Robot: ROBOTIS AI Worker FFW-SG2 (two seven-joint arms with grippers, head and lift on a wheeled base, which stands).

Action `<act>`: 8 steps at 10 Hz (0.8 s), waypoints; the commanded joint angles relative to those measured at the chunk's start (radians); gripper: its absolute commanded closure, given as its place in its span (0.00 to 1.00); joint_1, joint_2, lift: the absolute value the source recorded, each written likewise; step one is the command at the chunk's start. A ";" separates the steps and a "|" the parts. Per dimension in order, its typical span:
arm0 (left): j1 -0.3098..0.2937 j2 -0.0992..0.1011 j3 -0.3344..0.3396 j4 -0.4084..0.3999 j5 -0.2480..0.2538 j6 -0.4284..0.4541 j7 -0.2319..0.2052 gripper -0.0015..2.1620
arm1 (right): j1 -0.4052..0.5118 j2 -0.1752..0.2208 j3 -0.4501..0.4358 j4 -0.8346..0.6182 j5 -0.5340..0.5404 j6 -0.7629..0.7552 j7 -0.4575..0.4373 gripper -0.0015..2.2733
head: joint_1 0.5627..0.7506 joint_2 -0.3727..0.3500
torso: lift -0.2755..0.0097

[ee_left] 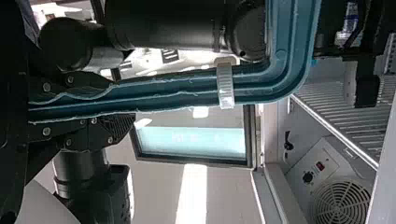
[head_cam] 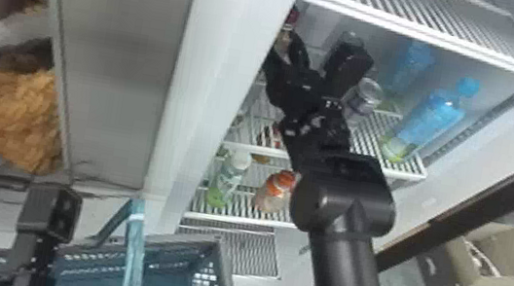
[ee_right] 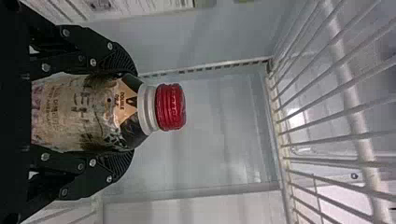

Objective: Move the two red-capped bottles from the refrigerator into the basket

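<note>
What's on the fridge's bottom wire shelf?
Nothing can be seen on the bottom wire shelf. The right arm covers its right part, and the shelf above partly hides the back; can't tell what's there.

On the peach-coloured patch (ee_right: 123, 112) near the neck of the red-capped bottle (ee_right: 70, 112), one word can be read: "DOUBLE". A shorter word stands beside it, but I cannot read it surely. The pale label of the same bottle has bigger dark characters and lines of small print, and these I cannot read. A sheet (ee_right: 140, 5) carries rows of small print, also unreadable. In the head view, the white-capped bottle (head_cam: 229, 175), near the front edge of the lower shelf (head_cam: 238, 222), has dark lettering, not readable. In the left wrist view, pale marks on the bluish pane (ee_left: 191, 144) are unreadable too.
</note>
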 commanded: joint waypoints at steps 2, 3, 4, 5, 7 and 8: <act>-0.001 0.000 0.000 0.002 0.000 -0.002 -0.001 0.56 | 0.099 -0.008 0.000 -0.137 -0.033 0.039 0.000 0.57 | 0.70 0.03 | 0.97; -0.001 0.000 -0.002 0.002 0.000 -0.002 -0.001 0.56 | 0.136 -0.012 -0.002 -0.203 -0.043 0.066 0.000 0.56 | 0.70 0.03 | 0.97; -0.001 0.000 -0.004 0.002 0.000 -0.002 0.001 0.56 | 0.173 -0.015 -0.016 -0.267 -0.043 0.095 0.000 0.57 | 0.70 0.03 | 0.97; 0.002 0.000 -0.004 0.004 0.000 -0.002 -0.001 0.56 | 0.207 -0.019 -0.032 -0.321 -0.047 0.117 0.000 0.57 | 0.70 0.03 | 0.97; 0.002 0.000 -0.006 0.004 0.000 -0.002 0.001 0.56 | 0.283 -0.028 -0.060 -0.429 -0.047 0.171 0.000 0.57 | 0.70 0.03 | 0.97; 0.002 0.000 -0.006 0.006 0.000 -0.005 0.001 0.56 | 0.327 -0.032 -0.072 -0.480 -0.051 0.186 0.002 0.57 | 0.70 0.03 | 0.97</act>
